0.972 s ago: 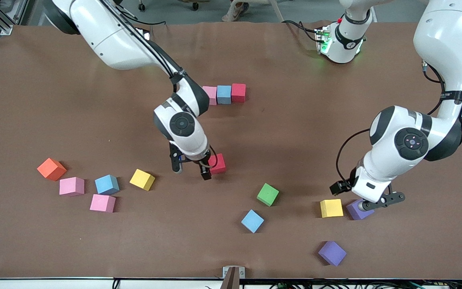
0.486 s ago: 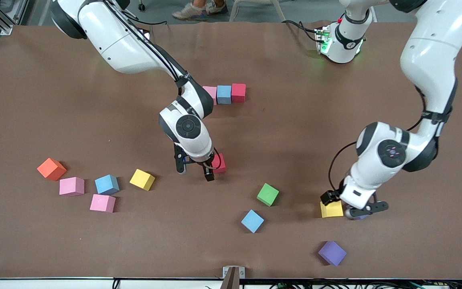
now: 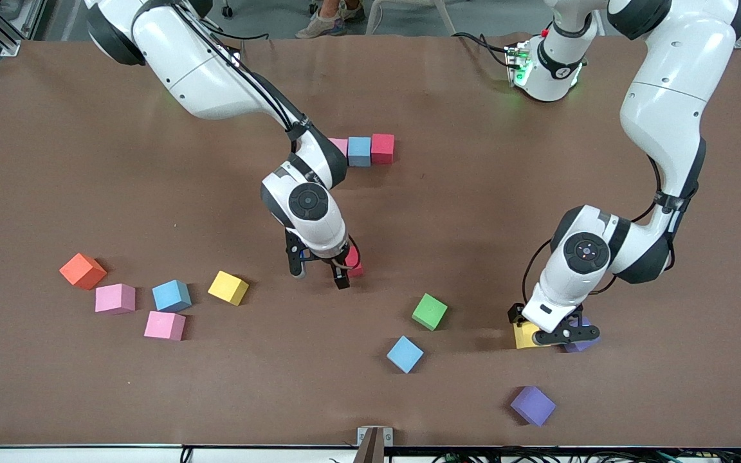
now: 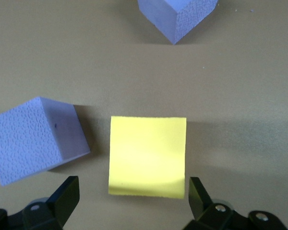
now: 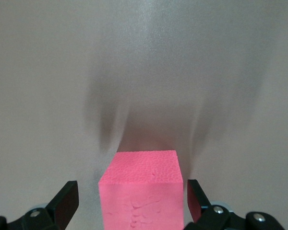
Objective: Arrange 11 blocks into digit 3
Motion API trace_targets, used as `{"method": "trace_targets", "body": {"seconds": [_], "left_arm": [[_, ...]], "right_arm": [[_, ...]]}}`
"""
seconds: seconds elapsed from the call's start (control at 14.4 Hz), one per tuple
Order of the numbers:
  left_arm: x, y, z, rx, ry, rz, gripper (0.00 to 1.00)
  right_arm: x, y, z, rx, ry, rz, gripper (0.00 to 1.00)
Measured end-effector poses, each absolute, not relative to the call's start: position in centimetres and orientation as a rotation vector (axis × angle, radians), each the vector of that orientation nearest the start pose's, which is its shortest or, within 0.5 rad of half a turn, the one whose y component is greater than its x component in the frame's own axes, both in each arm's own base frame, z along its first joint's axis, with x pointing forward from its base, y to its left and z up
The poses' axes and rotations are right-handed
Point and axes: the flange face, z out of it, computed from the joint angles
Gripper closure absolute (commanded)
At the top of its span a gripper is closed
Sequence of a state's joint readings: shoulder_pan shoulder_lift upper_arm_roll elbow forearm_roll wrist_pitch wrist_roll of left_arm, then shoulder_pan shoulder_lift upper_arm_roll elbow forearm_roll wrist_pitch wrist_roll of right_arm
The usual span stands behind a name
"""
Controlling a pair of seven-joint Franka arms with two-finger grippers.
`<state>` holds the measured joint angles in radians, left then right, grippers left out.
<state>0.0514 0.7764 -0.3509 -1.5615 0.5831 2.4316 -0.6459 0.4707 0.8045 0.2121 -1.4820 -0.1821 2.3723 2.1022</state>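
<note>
A row of pink (image 3: pixel 339 145), light blue (image 3: pixel 359 151) and red (image 3: pixel 383 148) blocks stands near the table's middle. My right gripper (image 3: pixel 319 276) is open at a lone red block (image 3: pixel 356 263); in the right wrist view that block (image 5: pixel 141 191) sits between the open fingers of the right gripper (image 5: pixel 132 189), with gaps on both sides. My left gripper (image 3: pixel 541 328) hangs open over a yellow block (image 3: pixel 525 335). In the left wrist view the left gripper (image 4: pixel 132 187) straddles the yellow block's (image 4: pixel 148 155) edge, and a purple block (image 4: pixel 36 139) lies beside it.
Loose blocks lie nearer the front camera: orange (image 3: pixel 82 271), pink (image 3: pixel 115 298), light blue (image 3: pixel 172 295), pink (image 3: pixel 164 325) and yellow (image 3: pixel 228 287) toward the right arm's end. Green (image 3: pixel 429 312), light blue (image 3: pixel 404 354) and purple (image 3: pixel 532 405) lie mid-table, and another purple block (image 3: pixel 581 343) beside the left gripper.
My left gripper has moved from the purple block to over the yellow block beside it. The right gripper has shifted slightly, closing in around the lone red block.
</note>
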Motion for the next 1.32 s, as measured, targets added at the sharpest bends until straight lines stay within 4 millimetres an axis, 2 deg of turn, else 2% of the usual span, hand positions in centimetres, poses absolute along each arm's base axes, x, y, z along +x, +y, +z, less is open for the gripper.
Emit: {"method": "trace_targets", "body": {"seconds": [0.21,0.35,0.42,0.56,0.62,0.76,0.9,1.11,1.32], "left_arm": [[69.7,-17.4,20.8,-3.055,-0.023,-0.397,0.00],[69.8,-17.5,19.9,-3.072,-0.017,-0.419,0.00],[70.0,-17.3,19.7,-3.075,-0.022,-0.434,0.00],[70.8,-16.6,19.6,-3.073,-0.042,-0.461,0.00],[71.1,-16.4,19.7,-3.071,-0.047,-0.472,0.00],[71.5,-16.3,19.8,-3.067,-0.037,-0.497,0.01],[71.6,-16.3,19.6,-3.068,-0.035,-0.501,0.06],[71.8,-16.3,19.5,-3.069,-0.037,-0.508,0.15],[72.2,-16.2,19.7,-3.070,-0.045,-0.522,0.16]], "right_arm": [[58.0,43.8,21.1,-2.359,1.910,-0.003,0.13],[57.9,44.0,20.8,-2.364,1.908,-0.001,0.24],[57.8,44.0,20.7,-2.366,1.908,0.000,0.32],[57.6,44.2,20.3,-2.374,1.905,0.002,0.61],[57.5,44.4,20.2,-2.384,1.895,-0.001,0.69],[57.4,44.7,20.4,-2.418,1.848,-0.022,0.73],[57.9,44.4,20.8,-2.441,1.802,-0.034,0.73],[59.3,44.2,22.5,-2.448,1.748,-0.060,0.73],[59.9,44.0,24.6,-2.538,1.672,-0.075,0.73]]}}
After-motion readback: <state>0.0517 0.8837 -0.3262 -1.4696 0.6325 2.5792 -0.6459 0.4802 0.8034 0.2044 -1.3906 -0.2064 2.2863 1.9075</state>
